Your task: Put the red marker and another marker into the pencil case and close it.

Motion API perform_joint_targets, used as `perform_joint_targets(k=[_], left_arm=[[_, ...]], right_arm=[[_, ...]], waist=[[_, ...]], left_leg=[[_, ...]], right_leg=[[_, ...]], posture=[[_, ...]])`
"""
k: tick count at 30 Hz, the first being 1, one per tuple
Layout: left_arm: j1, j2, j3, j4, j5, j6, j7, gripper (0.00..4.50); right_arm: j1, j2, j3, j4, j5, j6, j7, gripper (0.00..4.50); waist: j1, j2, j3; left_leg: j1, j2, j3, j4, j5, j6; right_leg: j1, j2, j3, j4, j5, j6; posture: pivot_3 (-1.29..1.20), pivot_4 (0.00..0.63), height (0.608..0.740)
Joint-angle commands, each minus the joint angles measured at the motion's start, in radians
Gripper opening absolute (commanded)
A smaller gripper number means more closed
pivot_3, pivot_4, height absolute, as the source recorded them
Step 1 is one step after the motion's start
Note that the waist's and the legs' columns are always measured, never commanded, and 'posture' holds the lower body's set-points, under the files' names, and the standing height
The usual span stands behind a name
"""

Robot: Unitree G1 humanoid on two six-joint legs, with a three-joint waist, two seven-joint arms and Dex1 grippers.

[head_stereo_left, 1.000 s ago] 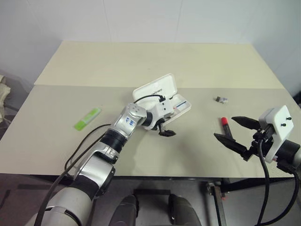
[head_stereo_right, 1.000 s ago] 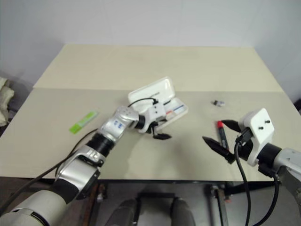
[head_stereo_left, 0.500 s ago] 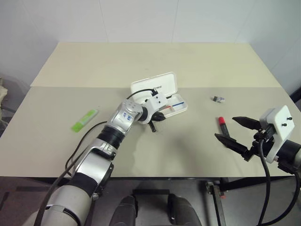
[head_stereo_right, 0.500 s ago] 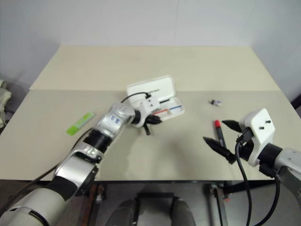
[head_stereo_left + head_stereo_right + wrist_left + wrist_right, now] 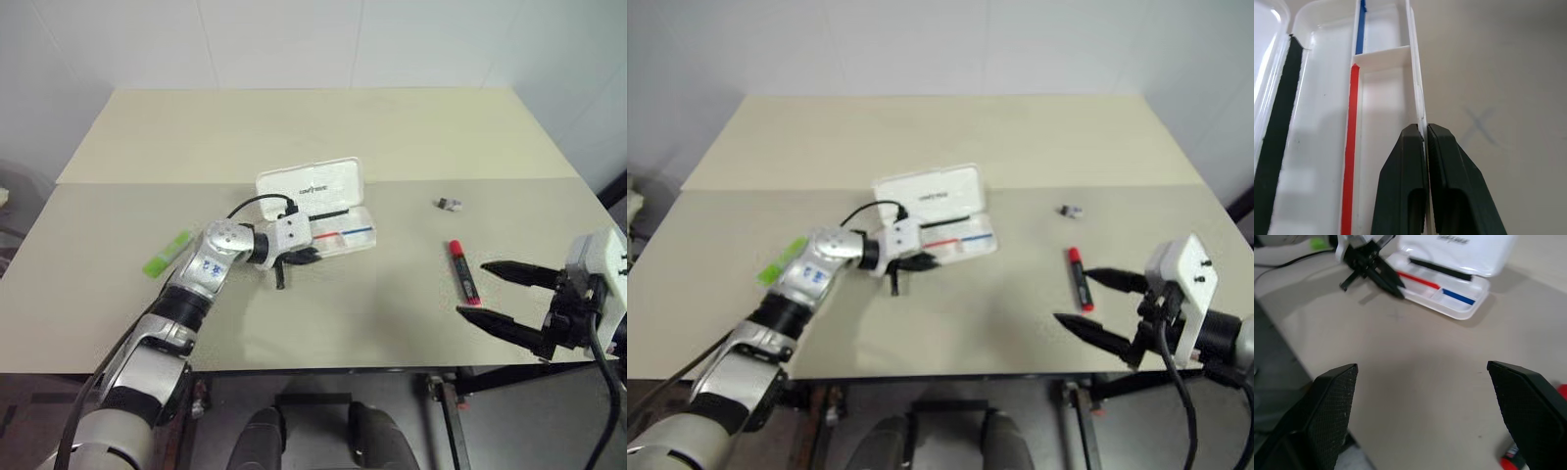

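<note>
Now, starting at my left, the green marker [image 5: 168,253] is lying untouched on the table [image 5: 294,127], just beside my left forearm. Next along, my left gripper [image 5: 297,257] is pinching the near wall of the pencil case [image 5: 323,211]: a second ago its fingers were spread beside the case, and now they are clamped tight on that thin white rim, as the left wrist view shows. Since then the case has been sliding leftward with my hand, lid standing open, nothing in its tray beyond the printed red and blue stripes. I judge I am steadying or repositioning it before loading, so no marker is in yet. Further right, a small grey object [image 5: 448,205] is sitting apart. The red marker [image 5: 462,273] is lying free on the table, and my right gripper [image 5: 490,296] is hanging just beside it, fingers spread wide and empty, having drawn back from it a little.
</note>
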Motion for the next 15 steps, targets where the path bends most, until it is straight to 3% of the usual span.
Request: perform_joint_targets(k=[1,9,15], left_arm=[[0.055,0.018,0.031,-0.169,-0.04,0.048,-0.002,0.02],[0.269,0.083,-0.037,-0.518,-0.049,0.208,-0.066,0.02],[0.291,0.108,-0.08,-0.516,-0.008,0.167,-0.069,0.02]], right_arm=[[-0.024,-0.023,-0.008,0.02,-0.024,-0.033,0.014,4.5],[-0.023,-0.025,0.03,0.019,-0.039,-0.042,0.04,4.5],[-0.032,-0.027,0.037,0.028,-0.054,-0.045,0.045,4.5]], waist=[[0.004,0.0,0.0],[0.016,-0.001,0.0],[0.016,-0.001,0.0]], left_leg=[[0.0,0.0,0.001,0.0,0.0,0.0],[0.001,0.001,0.004,0.0,-0.002,-0.001],[0.001,0.002,0.008,0.001,-0.002,-0.001]], right_leg=[[0.001,0.0,0.0,-0.001,0.0,0.001],[0.0,0.001,0.003,-0.002,0.0,0.001],[0.001,0.0,0.004,-0.003,0.0,0.001]], posture=[[0.0,0.15,0.74],[0.0,0.15,0.74],[0.0,0.15,0.74]])
